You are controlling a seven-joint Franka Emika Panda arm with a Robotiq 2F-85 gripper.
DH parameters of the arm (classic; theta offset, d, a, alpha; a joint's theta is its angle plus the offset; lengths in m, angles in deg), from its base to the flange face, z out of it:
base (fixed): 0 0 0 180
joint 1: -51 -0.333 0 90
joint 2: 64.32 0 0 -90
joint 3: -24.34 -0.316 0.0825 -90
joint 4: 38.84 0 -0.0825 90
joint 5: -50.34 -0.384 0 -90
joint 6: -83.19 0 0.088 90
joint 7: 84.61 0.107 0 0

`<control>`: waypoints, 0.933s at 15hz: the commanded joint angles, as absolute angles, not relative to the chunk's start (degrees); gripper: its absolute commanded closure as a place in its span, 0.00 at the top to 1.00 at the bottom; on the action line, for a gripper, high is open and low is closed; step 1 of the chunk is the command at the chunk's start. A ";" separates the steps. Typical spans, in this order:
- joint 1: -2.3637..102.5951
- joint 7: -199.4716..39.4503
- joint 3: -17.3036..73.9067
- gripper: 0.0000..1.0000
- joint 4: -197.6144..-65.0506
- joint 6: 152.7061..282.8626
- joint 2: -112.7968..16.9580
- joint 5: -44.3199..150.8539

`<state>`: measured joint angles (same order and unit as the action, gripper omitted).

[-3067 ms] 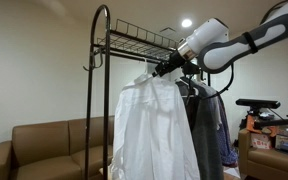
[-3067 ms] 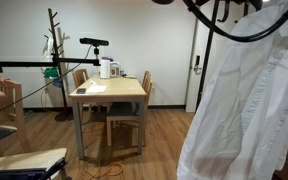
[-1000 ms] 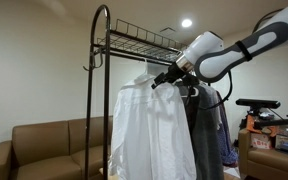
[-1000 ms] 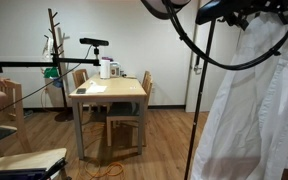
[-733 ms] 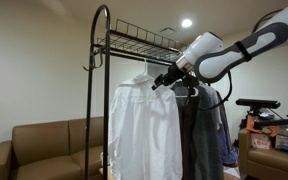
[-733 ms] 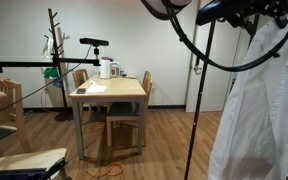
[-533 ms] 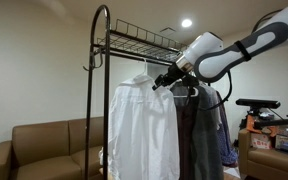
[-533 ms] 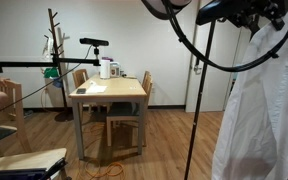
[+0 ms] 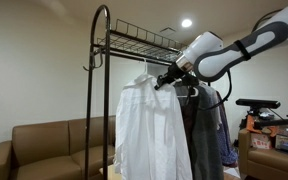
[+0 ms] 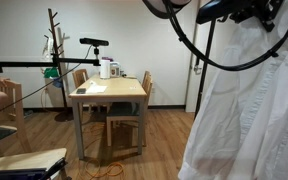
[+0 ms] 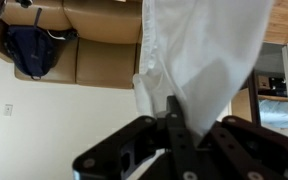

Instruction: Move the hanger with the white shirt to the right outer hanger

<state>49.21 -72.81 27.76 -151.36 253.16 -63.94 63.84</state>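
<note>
Swinging wider than half a second ago, the white shirt is now spreading its hem further toward the dining surface, while the pincer has gone from about half open to nearly closed. Its hanger is hooking up toward the rack's rail, shoulders lying across the view and the shirt's long axis dropping straight down. The pincer is pressing shut on the shirt's shoulder; in the wrist view its fingers are meeting against a fold of cloth, and whether the hanger wire is inside I cannot tell. Dark garments are crowding the shirt's arm-side edge. On the opposite edge a clear gap is running to the arched end post, where the outer hook is jutting outward. A brown sofa is sitting below.
</note>
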 commanded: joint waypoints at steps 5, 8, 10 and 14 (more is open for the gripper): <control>49.63 -69.84 28.32 0.11 -147.66 260.36 -62.80 64.27; 50.19 -64.24 29.86 0.10 -146.88 268.01 -62.39 67.65; 50.55 -60.83 31.48 0.09 -146.61 272.82 -62.16 69.29; 52.07 -68.24 30.89 0.09 -149.21 278.94 -62.64 57.78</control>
<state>50.24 -63.23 32.58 -148.87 274.05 -63.36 65.30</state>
